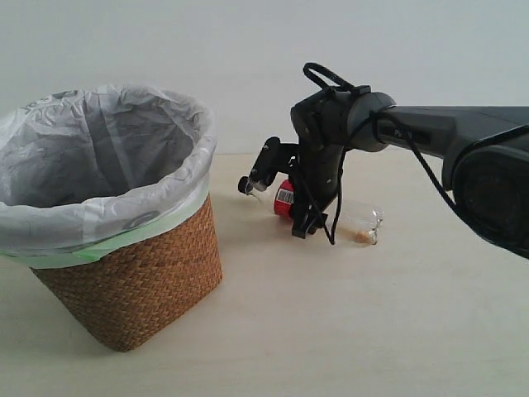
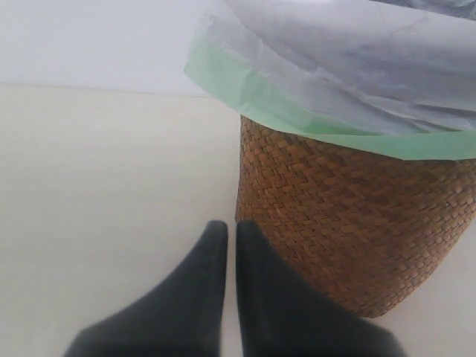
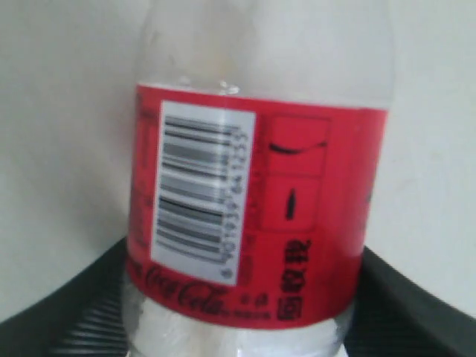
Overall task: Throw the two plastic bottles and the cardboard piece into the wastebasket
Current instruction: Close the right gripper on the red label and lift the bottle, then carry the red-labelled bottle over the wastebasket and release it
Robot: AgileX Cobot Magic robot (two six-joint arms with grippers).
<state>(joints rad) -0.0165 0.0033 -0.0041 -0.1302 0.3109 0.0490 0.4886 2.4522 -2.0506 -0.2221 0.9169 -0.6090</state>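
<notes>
table (image 1: 397,331) pale wood | wastebasket (image 1: 132,281) standing left | slim bottle (image 1: 362,222) lying right

Right arm (image 1: 430,128) dark grey, black looped cable (image 1: 318,71); left pincer (image 2: 230,227) matte black, tapered.

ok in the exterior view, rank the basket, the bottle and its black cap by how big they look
1. basket, by far the largest
2. bottle
3. black cap, tiny

Right gripper (image 1: 304,225) hides the midsection of the red-labelled bottle (image 1: 283,197); wastebasket (image 1: 132,273) cropped at left edge; right wrist view cuts off both bottle ends.
</notes>
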